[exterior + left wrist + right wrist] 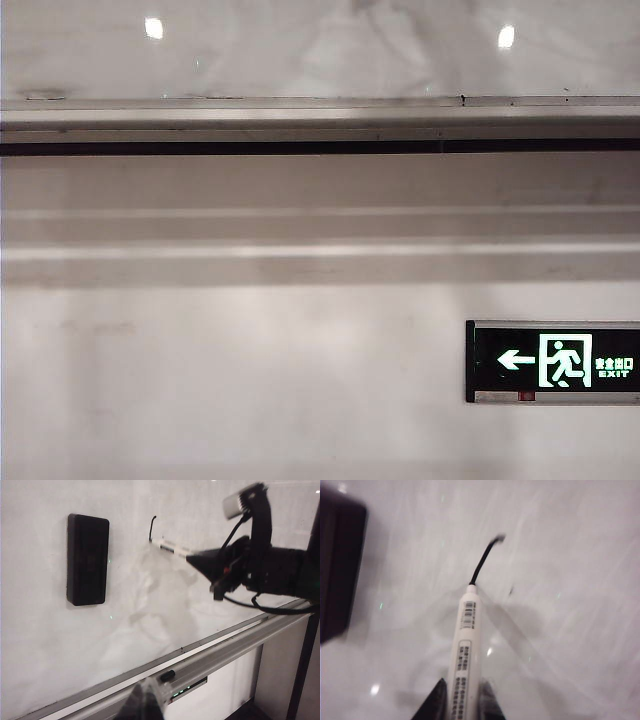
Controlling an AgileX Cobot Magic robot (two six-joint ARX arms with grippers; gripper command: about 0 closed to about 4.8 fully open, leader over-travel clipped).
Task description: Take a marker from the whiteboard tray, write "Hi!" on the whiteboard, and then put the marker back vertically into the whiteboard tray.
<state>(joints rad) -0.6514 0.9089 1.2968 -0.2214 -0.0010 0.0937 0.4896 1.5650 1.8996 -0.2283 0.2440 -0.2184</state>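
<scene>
Marker [466, 650] tip pressed to the whiteboard [570, 580], at the end of a short black stroke [482, 565].

The right gripper [463, 705] clamps the white barrel (uncapped, nib forward); a black eraser [87, 560] sticks to the board nearby. The left gripper [145, 702] sits low by the whiteboard tray [225, 647], its jaws shut. A small dark object [167, 675] lies in the tray.

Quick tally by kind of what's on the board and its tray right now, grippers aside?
Marker, tip on the whiteboard, in the right gripper: 1
Black eraser: 1
Black cap on the whiteboard tray: 1
Pen stroke: 1
Total: 4
</scene>
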